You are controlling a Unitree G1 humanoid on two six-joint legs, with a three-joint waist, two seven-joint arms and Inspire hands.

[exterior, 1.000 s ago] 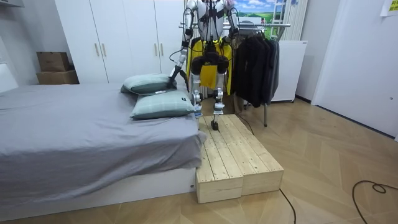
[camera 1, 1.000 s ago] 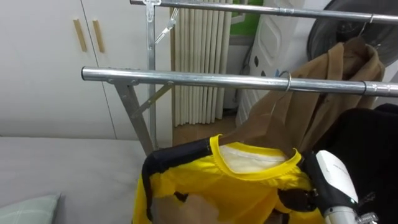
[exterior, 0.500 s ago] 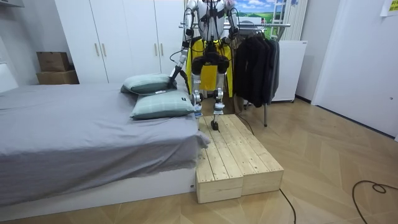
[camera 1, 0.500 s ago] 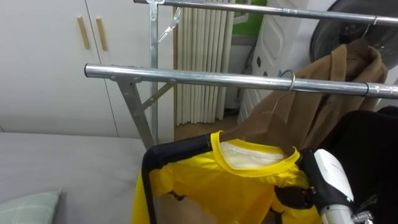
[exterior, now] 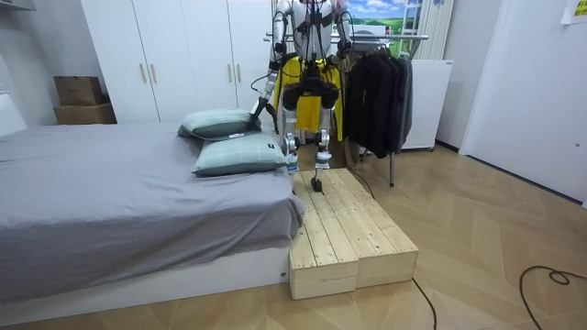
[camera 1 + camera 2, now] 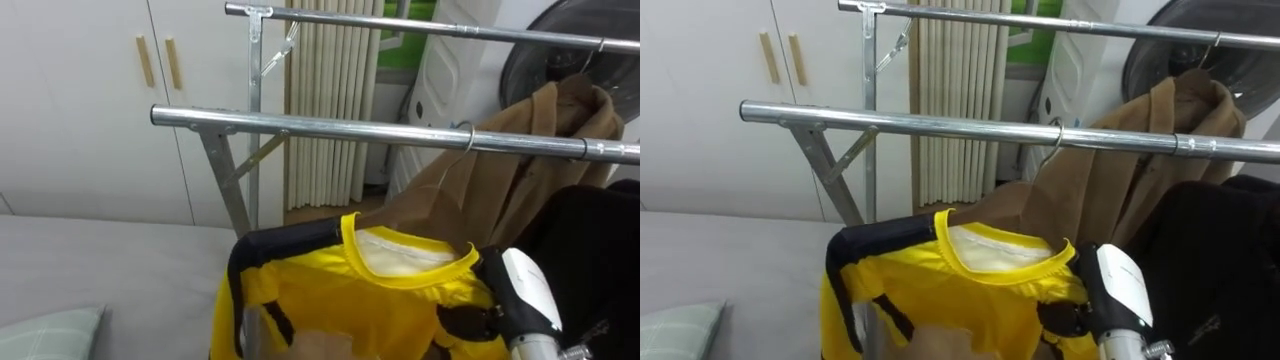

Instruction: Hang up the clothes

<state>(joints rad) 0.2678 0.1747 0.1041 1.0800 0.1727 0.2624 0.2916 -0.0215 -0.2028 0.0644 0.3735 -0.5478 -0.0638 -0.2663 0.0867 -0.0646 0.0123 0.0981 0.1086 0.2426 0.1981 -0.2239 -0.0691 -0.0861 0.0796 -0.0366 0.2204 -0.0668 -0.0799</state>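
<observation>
A yellow shirt (image 6: 370,295) with black shoulder trim hangs spread in front of me, just below the front metal rail (image 6: 330,128) of the clothes rack. My right arm reaches in from the lower right. Its hand (image 6: 468,320) sits against the shirt's right shoulder, with the fingers lost in the cloth. A wire hook (image 6: 465,136) rests on the front rail and belongs to the brown hanger inside the shirt. In the room view I stand on a wooden platform (image 5: 344,229) facing the rack, with the yellow shirt (image 5: 332,96) before my body.
A second rail (image 6: 420,27) runs higher and further back with a brown coat (image 6: 560,110) on it. Black clothes (image 6: 590,240) hang at the right. White wardrobe doors (image 6: 90,90) stand to the left. A grey bed (image 5: 119,197) with pillows (image 5: 238,154) lies beside the platform.
The whole picture has shifted slightly, so the rails sit a little lower and to the right. The shirt and my right arm keep their place below the front rail.
</observation>
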